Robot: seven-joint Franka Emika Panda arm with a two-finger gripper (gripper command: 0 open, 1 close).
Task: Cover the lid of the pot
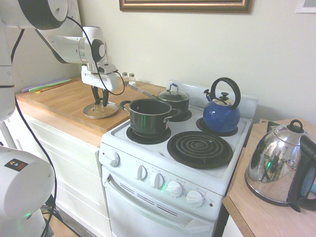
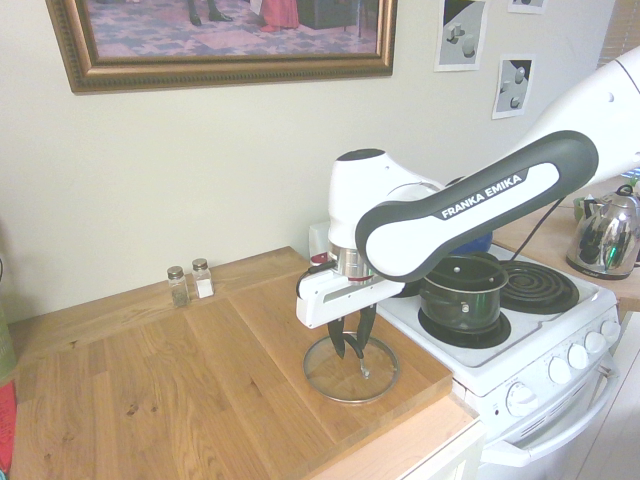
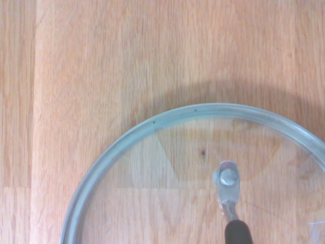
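Left of the dark green two-handled pot (image 1: 148, 118), the gripper (image 2: 350, 350) is observed partly closed about the glass lid's (image 2: 330, 378) black loop handle (image 2: 354, 342); a firm grip cannot be confirmed.

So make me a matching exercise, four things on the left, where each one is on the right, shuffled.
1. Glass lid
2. Blue kettle
3. Big dark pot
4. Picture frame

A. On a burner, uncovered
B. On the wooden counter, under the gripper
C. On the wall
D. On the stove's back burner

Pairs: 1-B, 2-D, 3-A, 4-C
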